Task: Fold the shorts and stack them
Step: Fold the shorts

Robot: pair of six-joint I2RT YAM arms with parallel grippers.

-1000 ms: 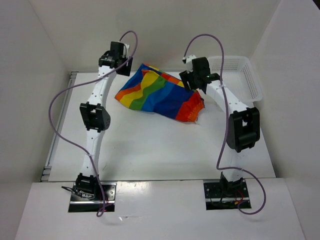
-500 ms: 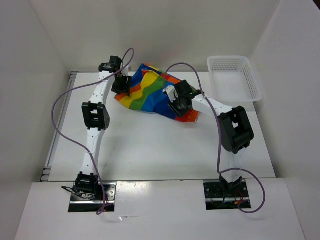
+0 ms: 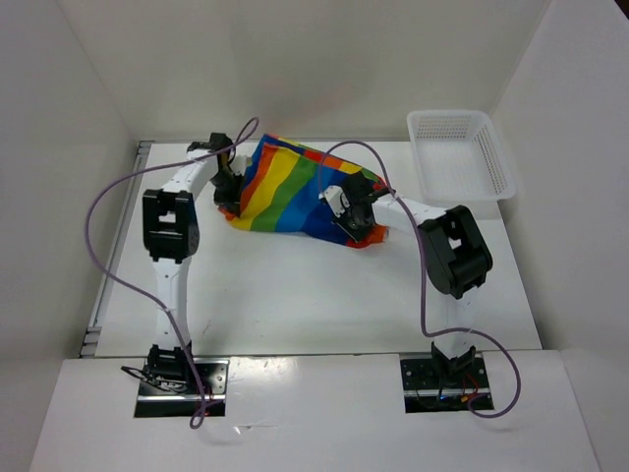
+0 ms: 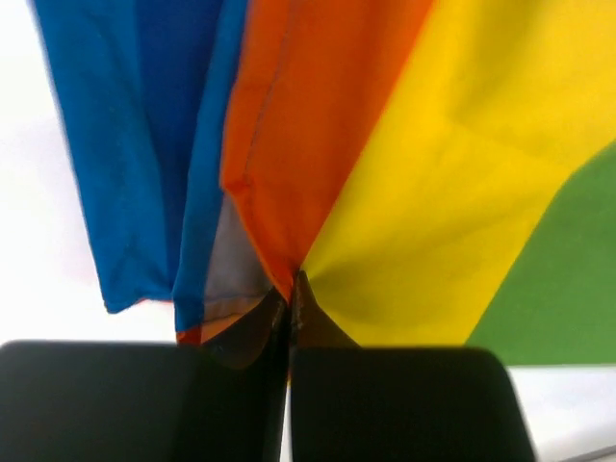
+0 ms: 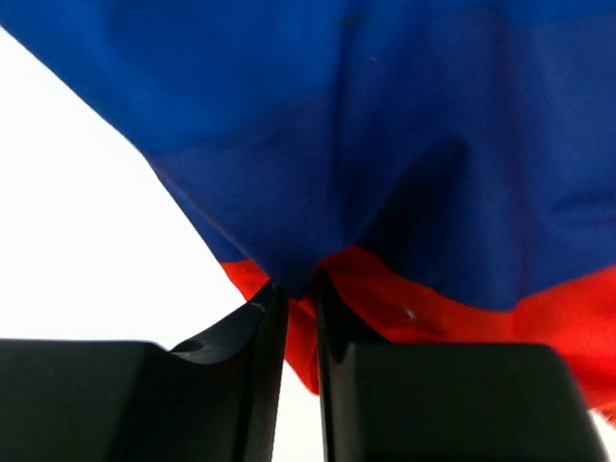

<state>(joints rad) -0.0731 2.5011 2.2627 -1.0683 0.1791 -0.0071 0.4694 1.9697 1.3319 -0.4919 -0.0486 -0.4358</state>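
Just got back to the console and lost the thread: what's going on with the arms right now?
Both arms are on the rainbow-striped shorts, which lie spread and rumpled on the table, not yet folded. The left claw is shut on a fabric edge where orange meets yellow, at the garment's left end. The right claw is shut on the blue-and-red part at its right end. The white mesh basket sits apart at the far right.

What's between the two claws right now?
The shorts: in the top view the striped cloth spans from the left claw to the right claw, each pinching an edge.
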